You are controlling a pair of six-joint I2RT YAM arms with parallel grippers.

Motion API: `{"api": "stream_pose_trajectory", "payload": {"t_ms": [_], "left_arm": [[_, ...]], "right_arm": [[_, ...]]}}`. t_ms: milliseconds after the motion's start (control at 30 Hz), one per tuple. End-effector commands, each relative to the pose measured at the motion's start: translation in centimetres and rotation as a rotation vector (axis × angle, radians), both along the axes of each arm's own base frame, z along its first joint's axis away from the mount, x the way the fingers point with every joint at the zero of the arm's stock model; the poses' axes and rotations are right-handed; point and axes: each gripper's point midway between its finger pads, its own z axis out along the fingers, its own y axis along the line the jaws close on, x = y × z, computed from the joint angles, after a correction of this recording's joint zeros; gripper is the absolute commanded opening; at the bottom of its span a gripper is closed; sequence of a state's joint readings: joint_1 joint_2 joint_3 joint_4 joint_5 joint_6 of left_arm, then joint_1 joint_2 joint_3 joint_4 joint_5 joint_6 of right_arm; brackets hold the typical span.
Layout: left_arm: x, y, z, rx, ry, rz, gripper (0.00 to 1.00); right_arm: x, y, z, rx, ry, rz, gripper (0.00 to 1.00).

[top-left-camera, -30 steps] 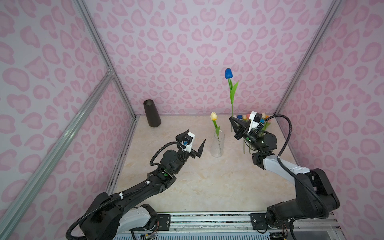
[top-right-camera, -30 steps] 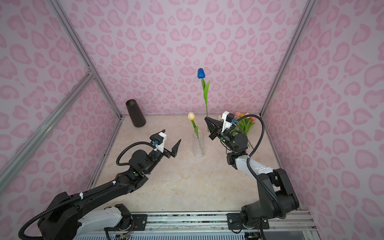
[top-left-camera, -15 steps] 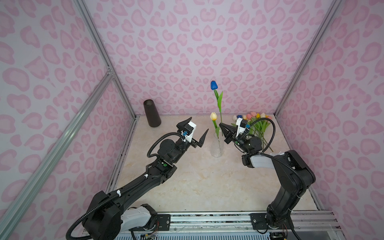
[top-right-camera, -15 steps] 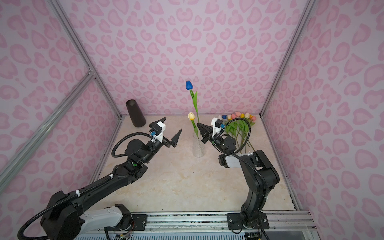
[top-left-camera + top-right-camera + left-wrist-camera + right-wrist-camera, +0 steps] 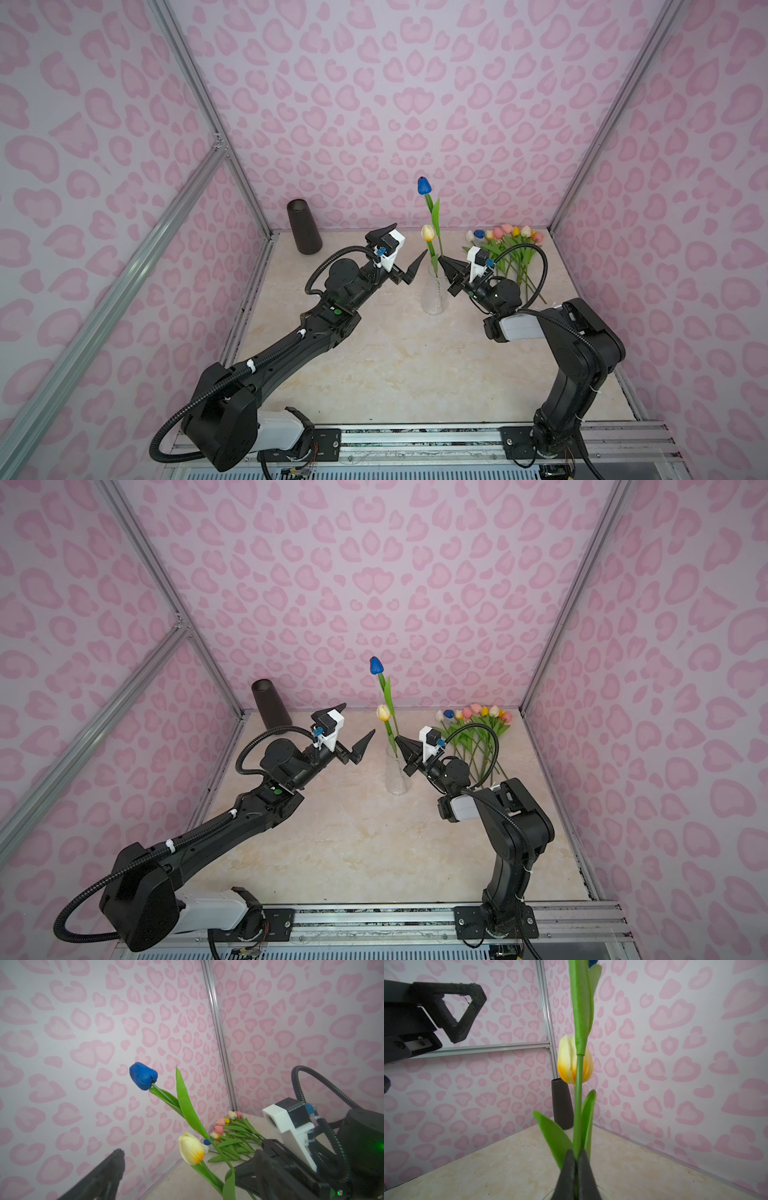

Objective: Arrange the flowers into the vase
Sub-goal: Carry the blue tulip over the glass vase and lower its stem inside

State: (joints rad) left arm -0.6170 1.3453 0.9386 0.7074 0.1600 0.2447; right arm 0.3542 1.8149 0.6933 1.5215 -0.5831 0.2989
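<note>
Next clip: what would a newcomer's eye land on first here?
A blue tulip stands tall in the middle, its stem pinched in the shut right hand just above the clear vase, which already holds a cream-yellow tulip. The left hand hovers open to the vase's left, and a bunch of loose tulips lies in the back right corner.

Nothing here for you to read: no word, label, brand or number is legible on the walls (image 5: 415, 83), the left arm (image 5: 286, 353), the right arm (image 5: 582, 349) or the base rail (image 5: 415, 446) (top and wrist views alike).
</note>
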Motion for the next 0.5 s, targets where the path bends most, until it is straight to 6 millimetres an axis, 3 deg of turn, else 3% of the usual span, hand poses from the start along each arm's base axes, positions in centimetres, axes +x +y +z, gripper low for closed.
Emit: {"api": "stream_pose_trajectory", "payload": {"t_ms": [0,267,467], "left_arm": [[0.1,-0.1,0.7,0.015,-0.035,0.006,0.97],[0.6,-0.6,0.9,0.032,-0.049,0.003,0.97],[0.4,-0.3,0.7,0.025,-0.040,0.009,0.97]], "right_arm": [[-0.6,-0.1,0.8,-0.005,-0.054,-0.004,0.12],[-1.2,-0.5,0.8,-0.017,-0.063,-0.010,0.26],[-2.6,-1.7,2.6,-0.003,-0.097,-0.032,0.35]]}}
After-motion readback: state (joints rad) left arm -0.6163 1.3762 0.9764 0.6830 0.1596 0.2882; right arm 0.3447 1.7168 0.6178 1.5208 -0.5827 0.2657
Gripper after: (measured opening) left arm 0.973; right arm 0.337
